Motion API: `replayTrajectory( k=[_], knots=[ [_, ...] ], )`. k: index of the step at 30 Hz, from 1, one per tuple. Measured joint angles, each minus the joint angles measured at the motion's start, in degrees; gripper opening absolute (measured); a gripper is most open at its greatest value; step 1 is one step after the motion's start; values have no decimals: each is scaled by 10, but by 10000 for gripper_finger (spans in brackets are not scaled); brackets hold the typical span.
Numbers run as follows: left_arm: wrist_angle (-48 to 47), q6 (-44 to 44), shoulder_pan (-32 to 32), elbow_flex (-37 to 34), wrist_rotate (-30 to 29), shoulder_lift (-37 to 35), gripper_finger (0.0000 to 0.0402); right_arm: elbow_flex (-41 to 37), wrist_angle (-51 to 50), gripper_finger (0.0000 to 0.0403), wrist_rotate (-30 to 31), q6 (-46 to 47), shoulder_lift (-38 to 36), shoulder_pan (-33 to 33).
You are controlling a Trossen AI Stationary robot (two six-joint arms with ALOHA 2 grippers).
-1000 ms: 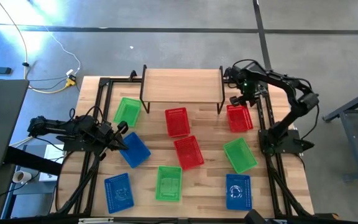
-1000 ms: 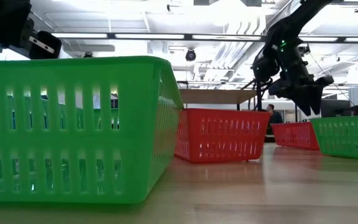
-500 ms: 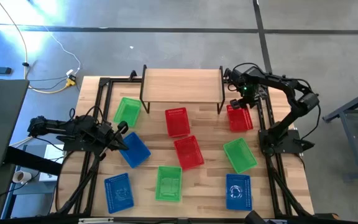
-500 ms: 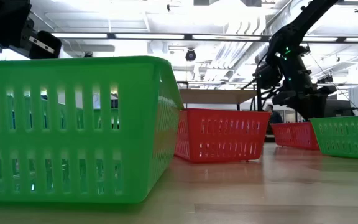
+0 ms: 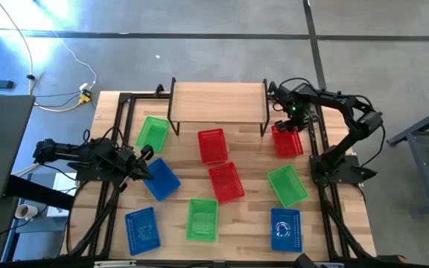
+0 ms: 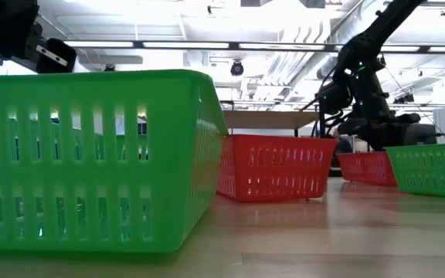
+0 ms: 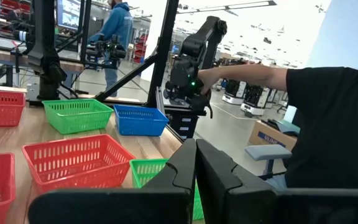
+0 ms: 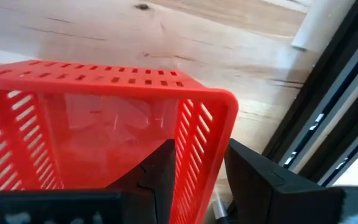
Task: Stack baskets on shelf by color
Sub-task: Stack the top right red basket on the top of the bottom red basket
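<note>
**Q:** Which step is shown, and where is the basket?

**A:** My right gripper (image 8: 194, 171) is down at the red basket (image 5: 287, 141) near the table's far right edge, just beside the shelf's (image 5: 218, 100) right legs. My fingers (image 8: 157, 171) straddle one wall close to a corner, one inside and one outside, spread with the wall between them and not yet pinched.

**Q:** How should the grasp be done well?

**A:** I judge the wall should sit deep between the fingers before I press them together; the perforated plastic looks thin and may flex. The lift must then clear the shelf top, which is bare.

**Q:** And the other hand?

**A:** My left gripper (image 7: 194, 165) waits at the table's left edge beside a blue basket (image 5: 160, 179), fingers pressed together.

**Q:** Surface and room?

**A:** Light wood table (image 5: 248, 223), eight other baskets spread across it. Beyond it, a workshop with a person's sleeve (image 7: 334, 118) close by.
</note>
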Motion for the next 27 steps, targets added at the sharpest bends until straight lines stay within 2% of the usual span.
replayTrajectory(
  k=[4,12,23,27],
  knots=[
    [0,0,0,0,0,0,1,-10,0,113,5,0,0,0],
    [0,0,0,0,0,0,1,-13,6,9,19,0,0,0],
    [0,0,0,0,0,0,1,-13,6,3,19,4,-2,0],
    [0,0,0,0,0,0,1,-13,6,2,18,5,-27,0]
  ],
)
